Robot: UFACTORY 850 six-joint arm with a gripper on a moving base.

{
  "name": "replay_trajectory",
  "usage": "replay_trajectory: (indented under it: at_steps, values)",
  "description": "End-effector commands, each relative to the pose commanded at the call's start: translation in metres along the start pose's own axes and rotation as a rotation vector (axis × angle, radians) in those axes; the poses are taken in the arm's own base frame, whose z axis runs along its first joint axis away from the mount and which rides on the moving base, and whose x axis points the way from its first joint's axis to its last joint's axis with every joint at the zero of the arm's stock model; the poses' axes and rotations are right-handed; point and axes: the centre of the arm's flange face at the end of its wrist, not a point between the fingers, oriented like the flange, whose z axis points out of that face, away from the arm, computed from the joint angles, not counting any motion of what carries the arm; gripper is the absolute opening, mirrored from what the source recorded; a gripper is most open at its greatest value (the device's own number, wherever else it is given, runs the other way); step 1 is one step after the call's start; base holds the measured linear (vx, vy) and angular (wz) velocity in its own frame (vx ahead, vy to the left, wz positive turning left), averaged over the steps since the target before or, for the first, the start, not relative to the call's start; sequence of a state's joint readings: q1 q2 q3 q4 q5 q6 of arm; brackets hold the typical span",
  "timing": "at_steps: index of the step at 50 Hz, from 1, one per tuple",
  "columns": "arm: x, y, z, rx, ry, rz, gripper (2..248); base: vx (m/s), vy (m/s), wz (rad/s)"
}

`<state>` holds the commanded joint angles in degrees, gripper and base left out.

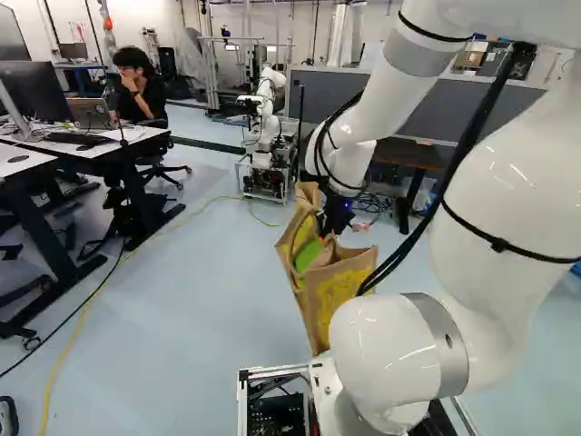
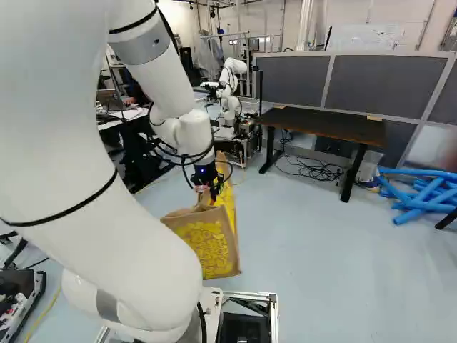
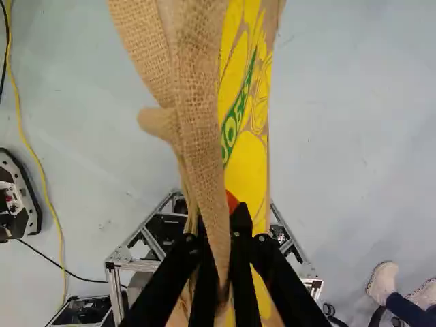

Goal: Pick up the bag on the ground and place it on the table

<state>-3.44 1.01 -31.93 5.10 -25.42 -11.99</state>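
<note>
In the right base view my gripper (image 2: 207, 182) is out ahead of the base, with the tan and yellow burlap bag (image 2: 207, 246) hanging below it. The left base view shows the bag (image 1: 338, 289) with its top partly open and something green inside. In the wrist view the gripper (image 3: 227, 238) is shut on a folded strip of the bag's burlap (image 3: 199, 122), and the yellow side runs along beside it. A dark-topped table (image 2: 321, 125) stands farther ahead, to the right of the bag in the right base view.
Grey partitions (image 2: 371, 86) stand behind the table, with loose cables (image 2: 314, 170) under it. Blue tubes (image 2: 425, 194) lie on the floor to its right. Another robot (image 1: 265, 109) stands ahead. White desks (image 1: 136, 134) are at the left, and a yellow cable (image 1: 86, 318) crosses the floor.
</note>
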Motion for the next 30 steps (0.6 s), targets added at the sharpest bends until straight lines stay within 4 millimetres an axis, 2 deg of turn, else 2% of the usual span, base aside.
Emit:
replay_trajectory:
  at_steps: [30]
  values:
    - [0.003,0.008,-0.042,0.004,0.007,0.022,23,0.0,0.0,0.0]
